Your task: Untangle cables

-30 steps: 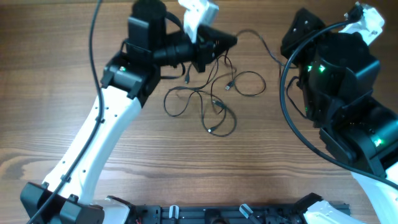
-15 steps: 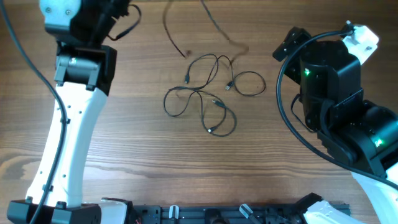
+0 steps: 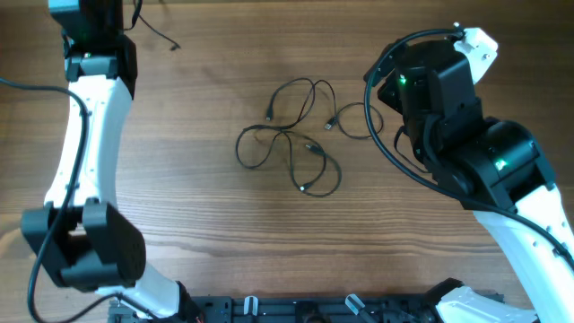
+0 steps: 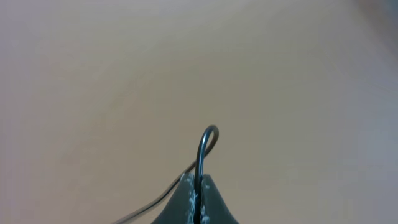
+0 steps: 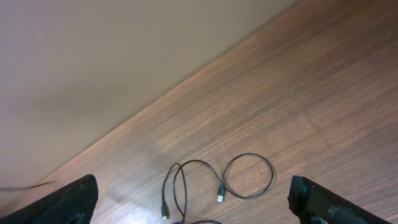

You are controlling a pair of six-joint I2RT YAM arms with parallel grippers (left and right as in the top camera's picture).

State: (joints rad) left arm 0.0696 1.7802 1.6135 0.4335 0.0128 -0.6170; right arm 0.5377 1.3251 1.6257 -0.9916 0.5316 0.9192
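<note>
Okay, the left gripper (image 4: pixel 198 190) is clamped shut on a loop of one thin cable (image 4: pixel 208 134), held up at the far left corner of the table (image 3: pixel 206 224), likely to draw that strand clear of the others. Its loose end (image 3: pixel 166 38) shows near the top edge. The right gripper (image 5: pixel 193 186) hangs with jaws wide apart, holding nothing, near the right side of the tangle (image 3: pixel 291 148), probably ready to take another strand. The tangle lies mid-table, loops crossing, well apart from the lifted cable.
</note>
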